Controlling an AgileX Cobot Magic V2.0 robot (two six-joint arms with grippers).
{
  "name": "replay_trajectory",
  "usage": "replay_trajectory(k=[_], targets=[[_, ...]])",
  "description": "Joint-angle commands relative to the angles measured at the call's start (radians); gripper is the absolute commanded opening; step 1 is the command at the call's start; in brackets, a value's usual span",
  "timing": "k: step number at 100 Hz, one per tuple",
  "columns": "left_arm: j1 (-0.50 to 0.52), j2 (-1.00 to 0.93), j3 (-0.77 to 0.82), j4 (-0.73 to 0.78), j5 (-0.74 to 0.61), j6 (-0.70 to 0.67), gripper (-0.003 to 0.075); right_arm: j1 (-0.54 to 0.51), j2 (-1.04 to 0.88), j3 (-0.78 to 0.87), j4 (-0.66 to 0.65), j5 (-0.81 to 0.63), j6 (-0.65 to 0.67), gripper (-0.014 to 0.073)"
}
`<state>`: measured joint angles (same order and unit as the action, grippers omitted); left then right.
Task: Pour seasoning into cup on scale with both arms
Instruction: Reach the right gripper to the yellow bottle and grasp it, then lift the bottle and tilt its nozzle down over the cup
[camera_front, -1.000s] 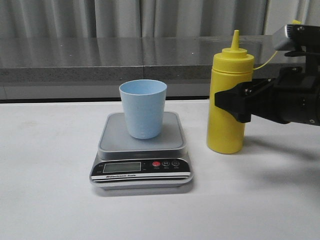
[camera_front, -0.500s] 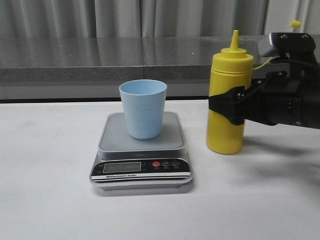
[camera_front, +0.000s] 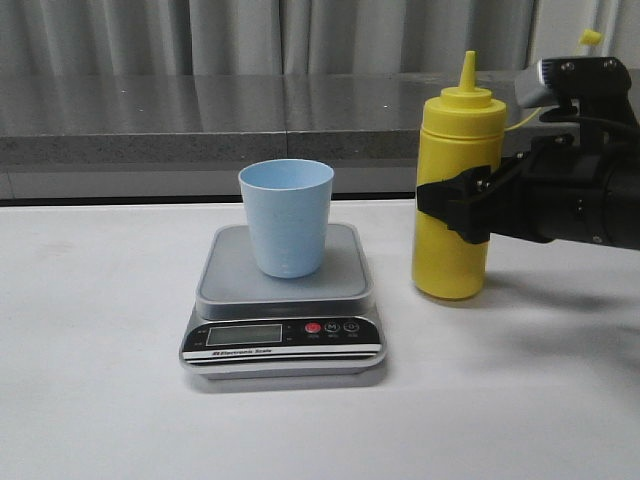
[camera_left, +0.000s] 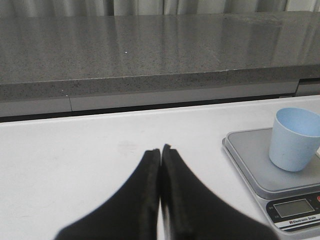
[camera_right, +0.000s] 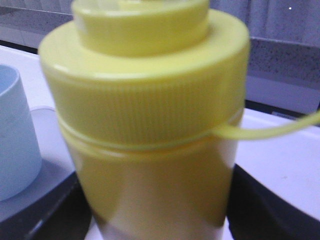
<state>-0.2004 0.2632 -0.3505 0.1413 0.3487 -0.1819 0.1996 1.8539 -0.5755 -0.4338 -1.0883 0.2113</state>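
Grey curtains (camera_front: 250, 35) hang at the back, and below them a dark stone ledge (camera_front: 200, 115) runs the width of my front camera. In front of it lies the white table (camera_front: 100, 400).

Near the middle of the table I see the scale (camera_front: 283, 312), its black panel with the display and a red button facing me. The pale blue cup (camera_front: 286, 217) stands upright on the grey platform, its mouth open upward; I cannot see inside it.

To the right of the scale is the yellow bottle (camera_front: 455, 195), upright, nozzle pointing up. Its base looks slightly off the table, though I cannot be sure from this angle. A thin yellow tether runs from its collar to the small cap (camera_front: 590, 37), which hangs in the air up by the right arm. My right gripper (camera_front: 462, 210) comes in from the right edge and is clamped around the bottle's middle, with one black finger across its front. On the right wrist camera the bottle (camera_right: 150, 130) fills the view, blurred, with the cup's side at the edge.

On the left wrist camera my left gripper (camera_left: 160, 155) hovers over bare table with its fingers pressed together, holding nothing. The scale (camera_left: 260, 170) and cup (camera_left: 295, 137) sit well apart from it.
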Motion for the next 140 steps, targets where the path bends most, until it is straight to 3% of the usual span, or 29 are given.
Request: replay_trajectory(k=[1, 9, 37, 85, 113, 140], targets=[[0.002, 0.010, -0.027, 0.004, -0.075, -0.007, -0.0020, 0.002, -0.092, -0.020, -0.012, -0.053, -0.036, 0.0249], [0.002, 0.010, -0.027, 0.004, -0.075, -0.007, -0.0020, 0.002, -0.140, -0.030, -0.040, 0.024, -0.064, 0.0249], [0.002, 0.010, -0.027, 0.004, -0.075, -0.007, -0.0020, 0.028, -0.264, -0.178, -0.282, 0.487, -0.086, 0.0249], [0.002, 0.010, -0.027, 0.004, -0.075, -0.007, -0.0020, 0.218, -0.262, -0.443, -0.577, 1.088, -0.086, 0.0248], [0.002, 0.010, -0.027, 0.004, -0.075, -0.007, -0.0020, 0.285, -0.247, -0.476, -0.794, 1.254, -0.086, 0.0248], [0.002, 0.010, -0.027, 0.004, -0.075, -0.007, -0.0020, 0.335, -0.226, -0.494, -0.884, 1.333, -0.086, 0.0248]])
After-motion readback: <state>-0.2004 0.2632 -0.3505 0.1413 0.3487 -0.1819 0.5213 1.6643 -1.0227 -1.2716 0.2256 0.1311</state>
